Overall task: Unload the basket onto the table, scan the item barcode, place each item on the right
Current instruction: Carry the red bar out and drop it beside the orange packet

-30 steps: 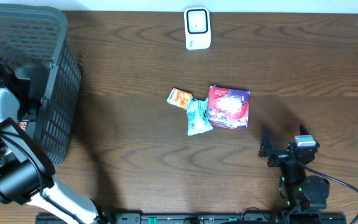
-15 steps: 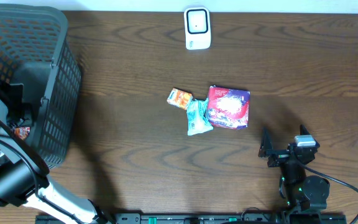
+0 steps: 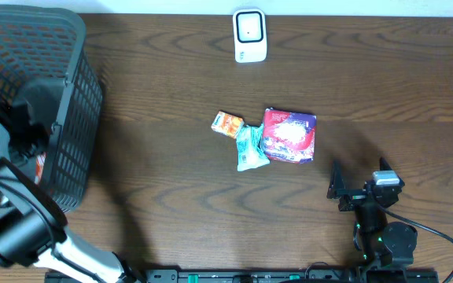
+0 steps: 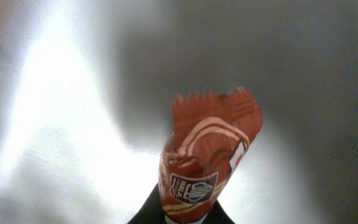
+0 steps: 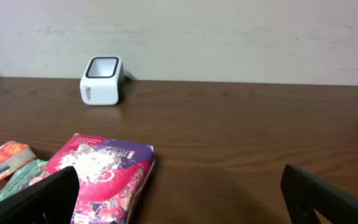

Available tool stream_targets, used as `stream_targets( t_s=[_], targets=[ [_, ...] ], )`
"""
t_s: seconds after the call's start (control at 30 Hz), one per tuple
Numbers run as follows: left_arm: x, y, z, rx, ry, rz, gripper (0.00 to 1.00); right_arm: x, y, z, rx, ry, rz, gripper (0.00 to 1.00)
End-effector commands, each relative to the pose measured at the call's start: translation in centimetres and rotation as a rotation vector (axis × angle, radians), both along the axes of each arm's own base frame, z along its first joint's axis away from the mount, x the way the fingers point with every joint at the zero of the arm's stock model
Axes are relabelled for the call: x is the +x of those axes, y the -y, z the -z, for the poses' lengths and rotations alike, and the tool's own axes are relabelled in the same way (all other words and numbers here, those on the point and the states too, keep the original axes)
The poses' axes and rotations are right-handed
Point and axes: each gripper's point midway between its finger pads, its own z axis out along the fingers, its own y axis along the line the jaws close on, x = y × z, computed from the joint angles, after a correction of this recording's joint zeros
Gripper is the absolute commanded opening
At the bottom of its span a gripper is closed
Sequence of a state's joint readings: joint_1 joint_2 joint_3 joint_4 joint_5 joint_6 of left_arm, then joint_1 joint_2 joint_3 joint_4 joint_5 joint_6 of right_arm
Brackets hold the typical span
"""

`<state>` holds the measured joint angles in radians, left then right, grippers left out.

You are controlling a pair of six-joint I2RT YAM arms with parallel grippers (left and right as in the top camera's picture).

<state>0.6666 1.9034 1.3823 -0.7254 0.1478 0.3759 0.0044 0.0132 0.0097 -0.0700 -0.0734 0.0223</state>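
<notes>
Dark wood table (image 3: 171, 204), seen from overhead, with a grey mesh basket (image 3: 77, 94) at its left end. The left arm (image 3: 10, 228) rises from the near edge, bends over the basket rim and reaches down inside, its wrist pointing at the basket floor.

A second ago the left gripper (image 4: 182, 214) stood wide above the basket floor. It has since closed to its narrowest, and the left wrist view shows a red-orange snack packet (image 4: 207, 162) pinched at its lower end between the two dark fingers, its crimped top edge pointing away from the camera. From overhead, a patch of red shows through the basket's open top beside the wrist. The item to be scanned therefore sits inside the basket, held by the left gripper. Whether it hangs free or touches the pale, blurred floor cannot be told.

By this reading the grasp is complete. What remains is lifting the packet over the rim, carrying it to the white scanner (image 3: 249, 35) at the far edge, and turning its barcode toward the window. No barcode can be made out here.

The right arm (image 3: 380, 228) rests folded at the near right, its gripper (image 3: 338, 189) spread wide and holding nothing. Three packets lie mid-table: purple-red (image 3: 289, 135), teal (image 3: 250, 148) and orange (image 3: 228, 123).
</notes>
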Motion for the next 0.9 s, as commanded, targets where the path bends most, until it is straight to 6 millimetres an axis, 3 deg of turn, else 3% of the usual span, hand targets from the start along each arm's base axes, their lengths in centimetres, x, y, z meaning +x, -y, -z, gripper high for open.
stream_targets(
  t_s=[0.0,0.1,0.23,0.33,0.43,0.57,0.7,0.73,0.77,0.87],
  targets=[
    [6.0,0.7,-15.7,0.023,0.504,-0.124,0.07,0.0,-0.2,0.2,0.014,-0.006,-0.004,0.99],
    [7.1,2.5,-25.4,-0.036,0.821,-0.174,0.07,0.0,-0.2,0.2,0.014,-0.006,-0.004,0.99],
    [5.4,5.2,-36.9,-0.182,1.176,-0.291,0.07,0.0,-0.2,0.2,0.014,-0.006,-0.004,0.99],
    [3.4,9.0,-42.2,-0.300,1.315,-0.270,0.07,0.0,-0.2,0.2,0.014,-0.006,-0.004,0.99],
    [2.6,14.4,-44.7,-0.362,1.359,-0.138,0.07,0.0,-0.2,0.2,0.014,-0.006,-0.004,0.99],
    [3.1,23.0,-45.1,-0.495,1.318,0.075,0.07,0.0,-0.2,0.2,0.014,-0.006,-0.004,0.99],
    [4.3,31.5,-42.2,-0.552,1.197,0.316,0.07,0.0,-0.2,0.2,0.014,-0.006,-0.004,0.99],
    [4.7,33.5,-40.6,-0.550,1.143,0.369,0.08,0.0,-0.2,0.2,0.014,-0.006,-0.004,0.99],
    [5.2,36.2,-37.4,-0.528,1.037,0.429,0.07,0.0,-0.2,0.2,0.014,-0.006,-0.004,0.99],
    [6.3,38.8,-30.6,-0.445,0.821,0.424,0.08,0.0,-0.2,0.2,0.014,-0.006,-0.004,0.99]
  ],
)
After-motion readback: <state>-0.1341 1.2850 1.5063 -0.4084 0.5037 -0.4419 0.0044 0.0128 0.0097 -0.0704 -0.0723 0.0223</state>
